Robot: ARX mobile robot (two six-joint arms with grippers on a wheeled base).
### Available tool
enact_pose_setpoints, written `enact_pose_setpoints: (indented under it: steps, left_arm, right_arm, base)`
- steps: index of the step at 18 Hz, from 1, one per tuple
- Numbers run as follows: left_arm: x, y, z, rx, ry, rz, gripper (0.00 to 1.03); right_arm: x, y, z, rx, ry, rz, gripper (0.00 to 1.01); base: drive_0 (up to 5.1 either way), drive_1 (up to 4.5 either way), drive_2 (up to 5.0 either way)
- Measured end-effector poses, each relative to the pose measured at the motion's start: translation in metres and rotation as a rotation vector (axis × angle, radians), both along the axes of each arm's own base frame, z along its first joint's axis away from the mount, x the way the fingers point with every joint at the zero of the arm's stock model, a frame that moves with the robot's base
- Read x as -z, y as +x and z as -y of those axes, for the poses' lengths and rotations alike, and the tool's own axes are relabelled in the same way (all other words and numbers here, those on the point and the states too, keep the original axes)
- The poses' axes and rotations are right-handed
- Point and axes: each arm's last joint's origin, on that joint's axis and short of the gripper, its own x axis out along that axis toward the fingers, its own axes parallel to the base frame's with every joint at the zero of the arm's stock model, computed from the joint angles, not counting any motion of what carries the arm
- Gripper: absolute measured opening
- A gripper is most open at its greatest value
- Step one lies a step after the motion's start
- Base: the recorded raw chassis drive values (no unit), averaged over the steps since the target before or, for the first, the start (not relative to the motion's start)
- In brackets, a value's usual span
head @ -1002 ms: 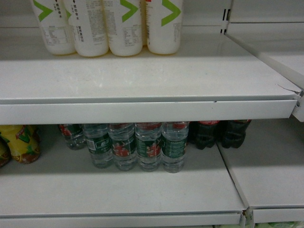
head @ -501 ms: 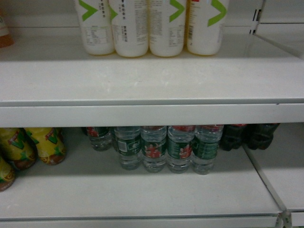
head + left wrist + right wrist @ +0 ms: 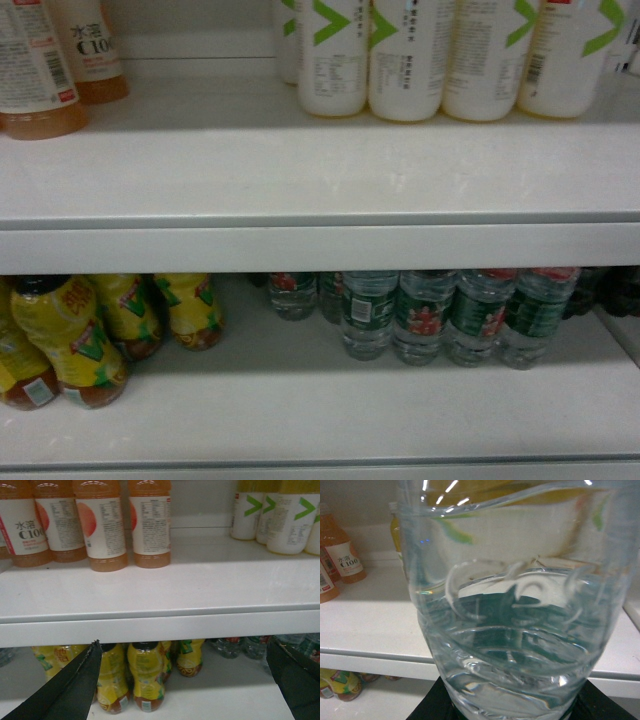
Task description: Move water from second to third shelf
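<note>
My right claw is clamped on a water bottle (image 3: 520,620) that fills the right wrist view, its clear ribbed wall hard against the lens. My left claw (image 3: 185,680) hangs wide, holding nothing. The upper shelf (image 3: 370,625) lies behind the bottle, its front lip level with the bottle's lower ribs. To do this well, I'd keep the bottle upright, carry its base above that lip, set it on bare board left of the white bottles (image 3: 430,60), then let go.

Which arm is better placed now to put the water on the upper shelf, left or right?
The right. Its wrist view is filled by the water bottle, apparently in its grip, level with the upper shelf. The left gripper is open and empty.
</note>
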Motion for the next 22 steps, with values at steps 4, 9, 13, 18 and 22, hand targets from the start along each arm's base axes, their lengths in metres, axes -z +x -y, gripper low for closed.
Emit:
enact_pose_setpoints:
  steps: [4, 9, 13, 18, 22]
  left_arm:
    - [0.0002, 0.0000, 0.0000, 0.000, 0.000, -0.002, 0.98]
    - [0.0003, 0.0000, 0.0000, 0.000, 0.000, -0.003, 0.98]
    - [0.0002, 0.0000, 0.0000, 0.000, 0.000, -0.002, 0.98]
    - [0.0001, 0.0000, 0.0000, 0.000, 0.000, -0.001, 0.98]
    - [0.0004, 0.0000, 0.0000, 0.000, 0.000, -0.004, 0.98]
  right_arm:
    - [0.0004, 0.0001, 0.0000, 0.000, 0.001, -0.005, 0.37]
    - [0.0004, 0.0001, 0.0000, 0.000, 0.001, -0.005, 0.37]
    - [0.0002, 0.0002, 0.0000, 0.000, 0.000, -0.002, 0.37]
    - [0.0004, 0.0001, 0.0000, 0.000, 0.000, -0.004, 0.37]
    - [0.0003, -0.0001, -0.0001, -0.002, 0.000, -0.003, 0.37]
  base:
    - [-4.7, 2.44, 2.4]
    - [-4.7, 2.44, 2.4]
    - [-4.7, 2.41, 2.4]
    - [-4.9, 2.33, 2.3]
    - [-4.9, 2.33, 2.3]
